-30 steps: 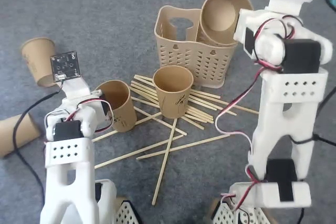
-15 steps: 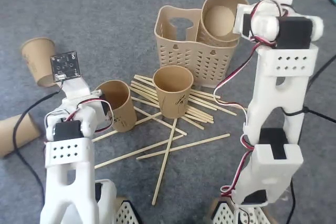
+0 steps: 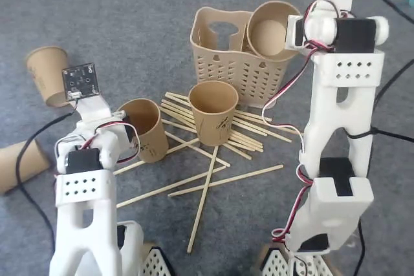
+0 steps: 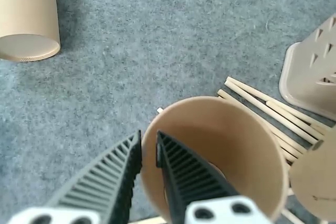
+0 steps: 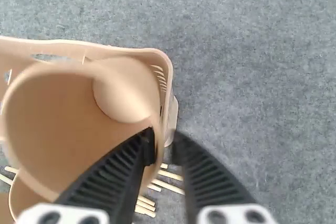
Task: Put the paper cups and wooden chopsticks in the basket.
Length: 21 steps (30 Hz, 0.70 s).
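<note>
My right gripper (image 3: 295,30) (image 5: 163,148) is shut on the rim of a paper cup (image 3: 270,28) (image 5: 68,129). The cup is tilted on its side over the far right end of the tan slotted basket (image 3: 236,69) (image 5: 164,80). At the near left, my left gripper (image 3: 129,135) (image 4: 149,148) is shut on the rim of another paper cup (image 3: 143,128) (image 4: 215,150), one finger inside and one outside. A third cup (image 3: 213,111) stands upright in front of the basket. Wooden chopsticks (image 3: 207,166) (image 4: 265,109) lie scattered on the grey carpet around it.
Two more paper cups lie on their sides at the far left, one farther back (image 3: 45,75) (image 4: 26,14) and one nearer (image 3: 19,166). The right arm's tall white body (image 3: 336,147) rises along the right side. Bare carpet stretches behind the basket.
The right arm has straightened and stretched toward the basket, carrying its cup a little lower over the right end. The left arm and its cup have stayed put.
</note>
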Tool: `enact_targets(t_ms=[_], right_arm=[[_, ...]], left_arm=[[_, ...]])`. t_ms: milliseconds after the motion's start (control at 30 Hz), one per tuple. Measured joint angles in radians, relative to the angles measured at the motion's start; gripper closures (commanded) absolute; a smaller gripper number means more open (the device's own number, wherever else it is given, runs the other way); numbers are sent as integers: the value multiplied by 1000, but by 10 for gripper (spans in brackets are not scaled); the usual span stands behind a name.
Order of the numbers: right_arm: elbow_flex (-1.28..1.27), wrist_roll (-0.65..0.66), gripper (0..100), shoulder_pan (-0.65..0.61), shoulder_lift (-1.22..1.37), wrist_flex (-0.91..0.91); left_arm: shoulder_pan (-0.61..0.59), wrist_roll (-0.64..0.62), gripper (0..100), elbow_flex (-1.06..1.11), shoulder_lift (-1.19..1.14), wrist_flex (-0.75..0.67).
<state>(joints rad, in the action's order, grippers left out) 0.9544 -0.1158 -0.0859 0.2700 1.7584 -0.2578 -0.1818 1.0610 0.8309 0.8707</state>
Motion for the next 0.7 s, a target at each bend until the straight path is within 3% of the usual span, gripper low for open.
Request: enact_targets(t_ms=[167, 333, 533, 700], right_arm=[[26, 0, 814, 2, -38, 0], [15, -11, 859, 0, -239, 0], [-331, -20, 908, -95, -531, 0], [-635, -20, 908, -172, -617, -54]], left_arm=[[0, 0, 952, 0, 0, 0], [0, 0, 952, 0, 0, 0], [0, 0, 952, 0, 0, 0], [0, 0, 952, 0, 0, 0]])
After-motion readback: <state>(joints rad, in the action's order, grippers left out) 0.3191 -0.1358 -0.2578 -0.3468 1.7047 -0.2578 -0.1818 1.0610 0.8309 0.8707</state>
